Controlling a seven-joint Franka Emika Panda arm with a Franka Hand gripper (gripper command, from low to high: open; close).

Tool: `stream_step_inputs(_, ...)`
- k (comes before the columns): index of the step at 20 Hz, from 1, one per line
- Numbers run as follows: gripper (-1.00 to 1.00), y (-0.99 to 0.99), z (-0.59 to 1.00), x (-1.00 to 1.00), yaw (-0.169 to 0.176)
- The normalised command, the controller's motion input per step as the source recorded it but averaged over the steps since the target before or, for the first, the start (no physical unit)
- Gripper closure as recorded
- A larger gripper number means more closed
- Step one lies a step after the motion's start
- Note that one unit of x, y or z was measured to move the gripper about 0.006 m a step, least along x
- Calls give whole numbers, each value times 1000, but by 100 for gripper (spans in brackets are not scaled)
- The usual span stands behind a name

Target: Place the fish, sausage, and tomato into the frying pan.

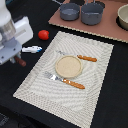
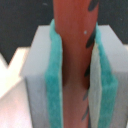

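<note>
At the exterior view's left edge, the white gripper (image 1: 18,59) clamps the thin brownish-red sausage (image 2: 72,60) between teal pads. The glossy red tomato (image 1: 44,34) and white-blue fish (image 1: 32,49) lie nearby on the black tabletop (image 1: 30,20); two round dark-grey pots sit at top centre.

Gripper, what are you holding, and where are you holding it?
The gripper holds the sausage between its green pads, clamped along its sides; one end sticks out.

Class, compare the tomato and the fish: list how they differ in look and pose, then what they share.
The tomato is a round, glossy red ball; the fish is elongated and white with blue markings. The tomato sits nearer the grey vessels; the fish lies lengthwise closer to the pincer. Both rest on the dark table, off the placemat, outside the pots.
</note>
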Motion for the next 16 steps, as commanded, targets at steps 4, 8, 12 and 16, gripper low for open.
stream_step_inputs(4,100,972,971,458,16)
stream_step_inputs(8,100,999,810,427,10)
stream_step_inputs(12,100,1000,507,366,9)
stream_step_inputs(16,100,1000,209,360,8)
